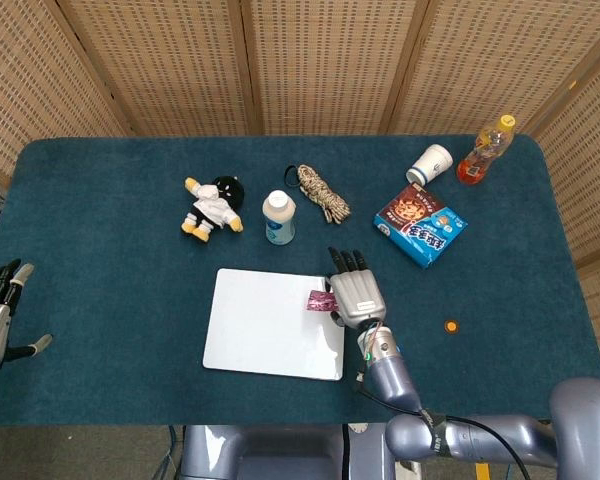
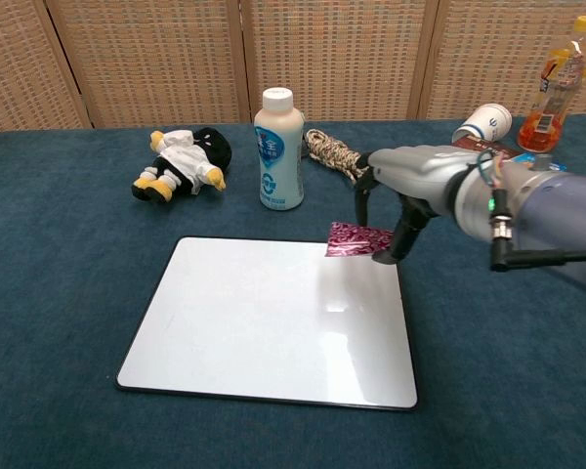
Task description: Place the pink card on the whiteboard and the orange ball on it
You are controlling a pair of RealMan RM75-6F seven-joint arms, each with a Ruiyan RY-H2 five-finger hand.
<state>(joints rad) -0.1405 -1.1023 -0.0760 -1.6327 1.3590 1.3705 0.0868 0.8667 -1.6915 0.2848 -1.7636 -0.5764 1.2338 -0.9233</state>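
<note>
pink card [image 2: 359, 238] pinched in right robot hand [image 2: 396, 195]

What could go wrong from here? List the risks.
1. The right hand pinches the pink card by one edge, over the whiteboard's right rim; released here, it might land half off the board.
2. The milk bottle and rope stand close behind the hand; a backward swing could knock them.
3. The orange ball lies loose on the cloth and may roll when grasped.
</note>
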